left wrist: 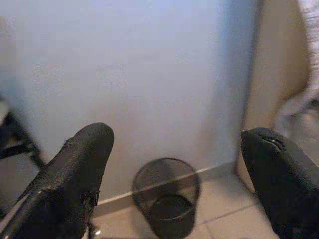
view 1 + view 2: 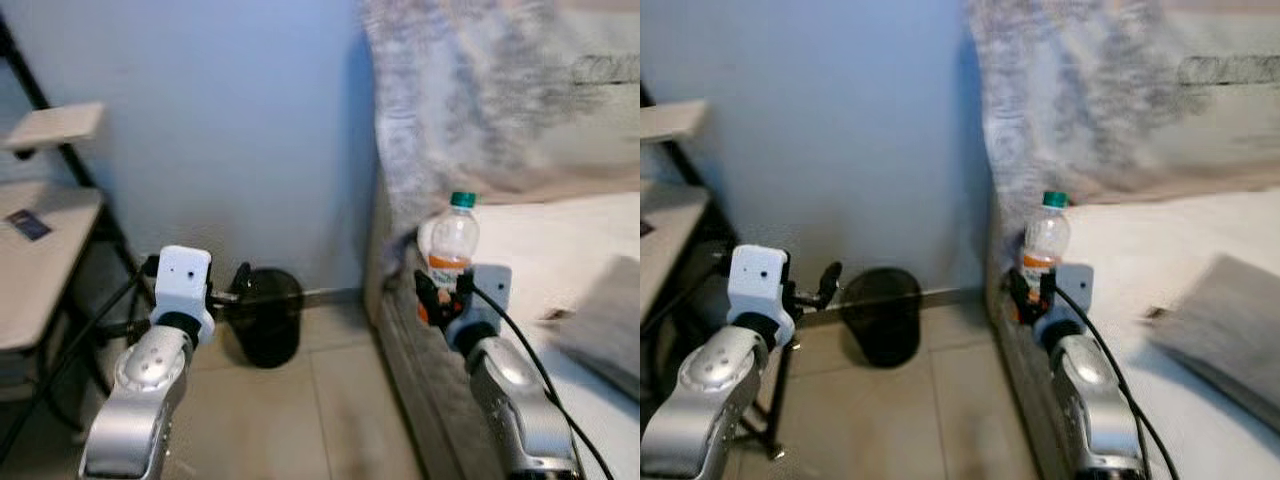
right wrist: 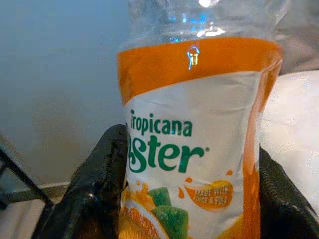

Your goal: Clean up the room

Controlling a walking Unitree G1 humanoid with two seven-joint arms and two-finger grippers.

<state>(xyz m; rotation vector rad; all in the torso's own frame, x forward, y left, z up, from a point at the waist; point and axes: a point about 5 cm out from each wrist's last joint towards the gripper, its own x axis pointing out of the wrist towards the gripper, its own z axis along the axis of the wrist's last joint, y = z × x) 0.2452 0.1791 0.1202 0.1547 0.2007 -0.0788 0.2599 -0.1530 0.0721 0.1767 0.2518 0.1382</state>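
The clear plastic juice bottle with the orange-and-white label and green cap stands upright in my right gripper, whose two black fingers are clamped on either side of its label. I hold it just over the near edge of the white bed, well to the right of the round black mesh wastebasket and higher than its rim. That wastebasket sits on the pale tiled floor against the light blue wall, between the bed and the light wooden table on black legs.

My left gripper hovers with its fingers spread apart, empty, just to the left of the wastebasket and aimed toward it.

The step in hand, I judge, is carrying the bottle to the wastebasket. To do it well I should keep the clamp firm, since the thin plastic could slip, swing my right arm leftward until the bottle hangs directly above the open rim, and only then let go. My left arm should stay clear of that path.
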